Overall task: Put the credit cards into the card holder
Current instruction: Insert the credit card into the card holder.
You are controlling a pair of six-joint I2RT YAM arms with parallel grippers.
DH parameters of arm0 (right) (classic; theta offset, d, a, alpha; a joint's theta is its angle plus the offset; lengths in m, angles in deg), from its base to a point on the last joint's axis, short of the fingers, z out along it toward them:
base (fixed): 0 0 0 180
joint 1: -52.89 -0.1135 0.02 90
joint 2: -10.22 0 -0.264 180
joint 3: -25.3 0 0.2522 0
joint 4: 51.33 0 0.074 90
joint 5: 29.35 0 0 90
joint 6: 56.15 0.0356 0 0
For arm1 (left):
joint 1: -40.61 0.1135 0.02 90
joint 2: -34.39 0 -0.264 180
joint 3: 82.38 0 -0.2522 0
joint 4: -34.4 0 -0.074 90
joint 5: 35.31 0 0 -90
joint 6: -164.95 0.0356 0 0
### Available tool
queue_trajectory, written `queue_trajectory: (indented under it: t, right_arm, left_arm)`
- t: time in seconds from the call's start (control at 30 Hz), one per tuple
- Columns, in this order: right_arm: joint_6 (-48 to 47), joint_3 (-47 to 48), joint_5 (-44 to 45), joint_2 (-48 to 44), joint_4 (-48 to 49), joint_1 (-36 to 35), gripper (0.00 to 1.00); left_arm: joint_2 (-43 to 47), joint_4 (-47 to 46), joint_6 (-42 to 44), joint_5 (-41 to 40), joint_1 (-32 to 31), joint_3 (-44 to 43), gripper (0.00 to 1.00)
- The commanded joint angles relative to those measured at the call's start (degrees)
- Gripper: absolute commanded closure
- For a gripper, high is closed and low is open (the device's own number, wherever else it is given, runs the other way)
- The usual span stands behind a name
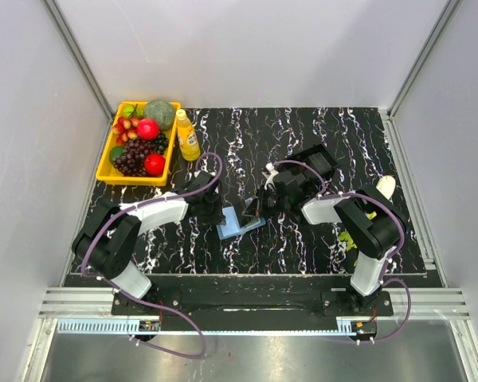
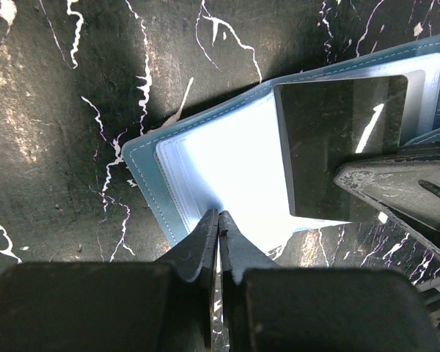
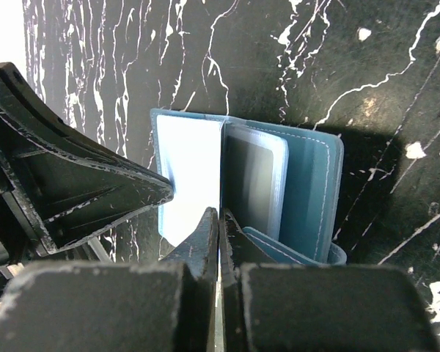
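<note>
The card holder [image 1: 233, 227] is a blue wallet lying open on the black marbled table between my two grippers. In the left wrist view its light inner pages [image 2: 227, 158] face up. My right gripper [image 1: 256, 210] is shut on a dark credit card [image 2: 337, 143], holding it on edge over the wallet's right half. From the right wrist the credit card shows edge-on as a thin line [image 3: 221, 169] rising from the shut jaws [image 3: 220, 214], beside a stack of clear sleeves [image 3: 255, 187]. My left gripper [image 2: 218, 214] is shut, its tips resting on the near edge of the light page. No other cards are in view.
A yellow tray [image 1: 103, 169] of fruit sits at the back left, with a yellow bottle [image 1: 187, 135] beside it. A black box-like frame [image 1: 315, 161] stands behind the right gripper. A banana [image 1: 385, 188] and something green [image 1: 346, 239] lie by the right arm.
</note>
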Motion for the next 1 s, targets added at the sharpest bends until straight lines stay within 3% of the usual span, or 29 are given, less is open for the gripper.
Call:
queue_trajectory:
  t: [0.0, 0.43, 0.7, 0.97]
  right_arm:
    - [2.9, -1.2, -4.2, -0.7, 1.0, -1.9, 1.00]
    - [3.9, -1.1, -2.6, 1.3, -0.4, -2.0, 1.00]
    - [7.0, -2.9, 8.5, -3.4, -5.8, -2.0, 1.00]
    - [7.6, -1.6, 9.3, -2.1, -5.5, -2.0, 1.00]
  left_arm:
    - [-1.9, 1.8, 0.0, -3.1, 0.3, 0.6, 0.95]
    - [-1.9, 0.8, 0.0, -2.4, 0.4, 1.1, 0.95]
    - [-1.0, 1.7, -0.2, -3.3, 0.5, 2.3, 0.95]
    - [-1.0, 1.4, -0.1, -2.9, 0.5, 3.2, 0.94]
